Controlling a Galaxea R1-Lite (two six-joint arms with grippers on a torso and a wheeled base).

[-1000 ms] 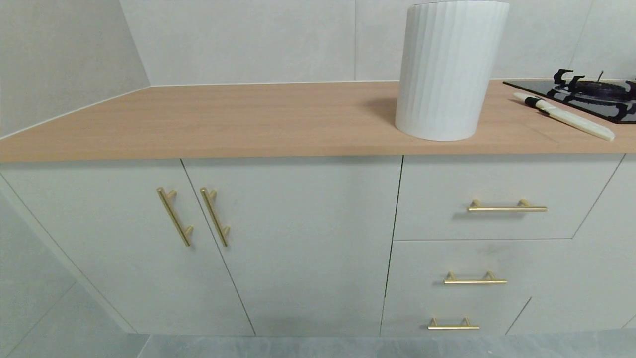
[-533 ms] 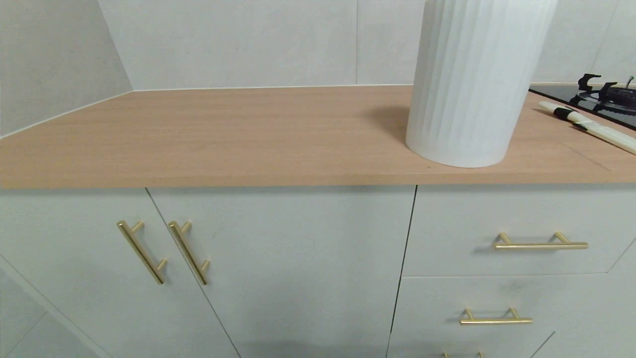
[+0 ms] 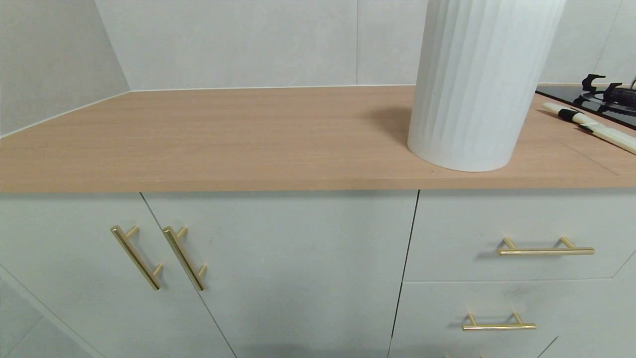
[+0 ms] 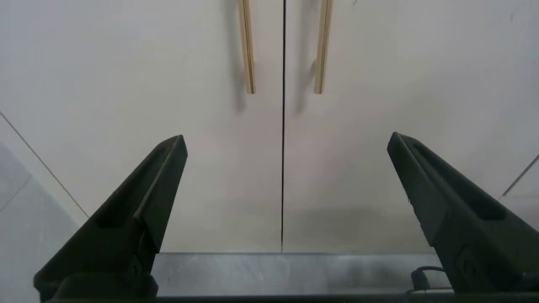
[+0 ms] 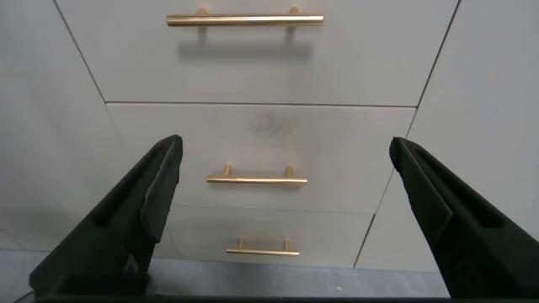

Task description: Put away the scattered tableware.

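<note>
- Knife (image 3: 596, 130), cream with a black band, lies flat on the wooden countertop (image 3: 248, 144) at the robot's far right. It sits just beside the gas hob (image 3: 603, 89) and runs off the head view's edge. Whether it is sheathed cannot be told.
- Both arms hang low before the cabinet fronts, well apart from the knife. The left gripper (image 4: 286, 141) is spread wide and empty, facing the double doors (image 4: 168, 101). The right gripper (image 5: 285, 141) is likewise wide and empty, facing the stack of drawers (image 5: 261, 135).
- Risk, on this reading: a reach from here would be long and sideways. A thin piece lying flat also gives the fingers little to pinch. A glancing close could skid it towards the hob or off the counter's front edge.
- Tall white ribbed container (image 3: 477, 84) stands near the front edge, between the robot's middle and the knife. An arm swinging across could clip it and topple it.
- Brass bar handles (image 3: 545, 251) jut from doors and drawers and could catch a rising gripper.
</note>
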